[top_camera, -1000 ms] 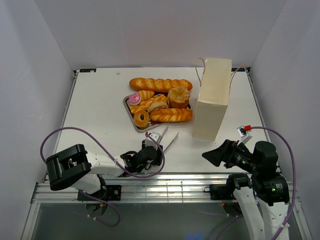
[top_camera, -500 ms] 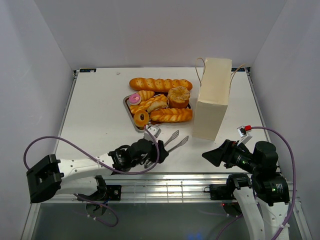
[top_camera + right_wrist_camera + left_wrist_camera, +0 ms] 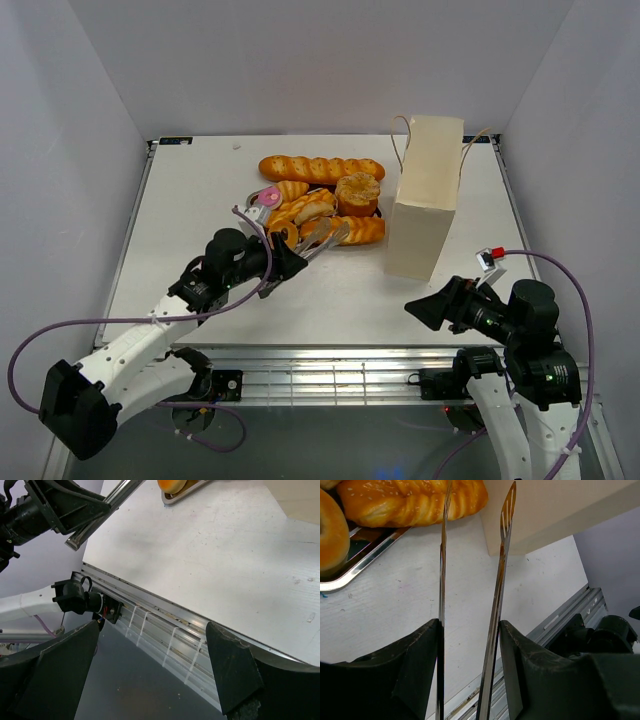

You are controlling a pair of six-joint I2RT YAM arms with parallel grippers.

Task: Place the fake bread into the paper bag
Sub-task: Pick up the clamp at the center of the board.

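Note:
The fake bread (image 3: 318, 210) lies piled on a silver tray (image 3: 254, 208), with a long braided baguette (image 3: 320, 168) behind it. The cream paper bag (image 3: 425, 195) stands upright to the right of the tray. My left gripper (image 3: 285, 262) is shut on metal tongs (image 3: 322, 236), whose tips reach over the tray's front pastries. In the left wrist view the two tong blades (image 3: 502, 570) stand apart between my fingers (image 3: 470, 630), nothing between them, pointing past a twisted loaf (image 3: 415, 500) toward the paper bag (image 3: 560, 510). My right gripper (image 3: 425, 310) is open and empty near the table's front edge.
The tray rim (image 3: 365, 560) and a ring donut (image 3: 330, 530) sit left of the tongs in the left wrist view. The metal rail (image 3: 165, 615) along the table's near edge runs under my right gripper (image 3: 152, 626). White walls enclose the table.
My left arm has swung from the near edge up toward the tray, carrying the tongs, whose tips now reach the front pastries. The right arm has not moved.

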